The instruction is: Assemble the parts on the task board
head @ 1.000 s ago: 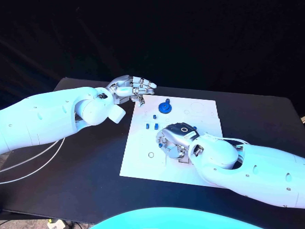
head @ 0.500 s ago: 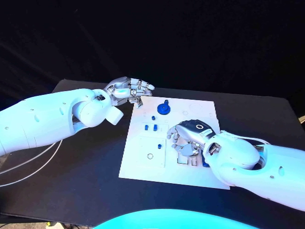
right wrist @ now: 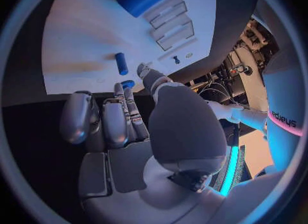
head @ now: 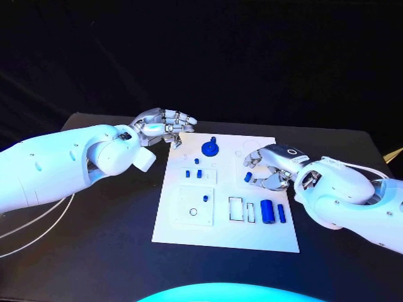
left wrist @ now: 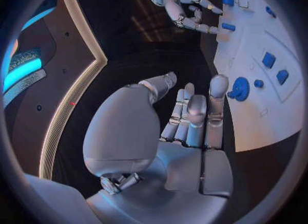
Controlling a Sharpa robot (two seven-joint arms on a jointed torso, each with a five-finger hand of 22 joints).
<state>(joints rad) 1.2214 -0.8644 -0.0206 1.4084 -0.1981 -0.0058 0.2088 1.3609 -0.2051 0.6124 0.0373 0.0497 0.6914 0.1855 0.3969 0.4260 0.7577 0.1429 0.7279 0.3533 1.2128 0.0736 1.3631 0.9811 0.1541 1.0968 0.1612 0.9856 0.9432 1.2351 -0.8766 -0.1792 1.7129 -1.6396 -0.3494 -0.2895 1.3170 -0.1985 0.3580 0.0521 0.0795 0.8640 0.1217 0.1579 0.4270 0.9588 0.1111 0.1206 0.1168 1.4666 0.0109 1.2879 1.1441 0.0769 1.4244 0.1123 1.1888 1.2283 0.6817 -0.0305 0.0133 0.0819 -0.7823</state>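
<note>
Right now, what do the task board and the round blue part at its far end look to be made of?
Task board: flat, matte white sheet, probably plastic; no glare, thin edge. Round blue part: opaque blue with a toothed rim in the left wrist view, likely moulded or printed plastic; can't confirm.

place: lab/demo bench | cue: black table (head: 92, 207), white task board (head: 188, 229)

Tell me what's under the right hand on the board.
A small blue part sits at the fingertips of the right hand, not yet gripped, with white board below. Whatever lies beneath the palm is covered.
</note>
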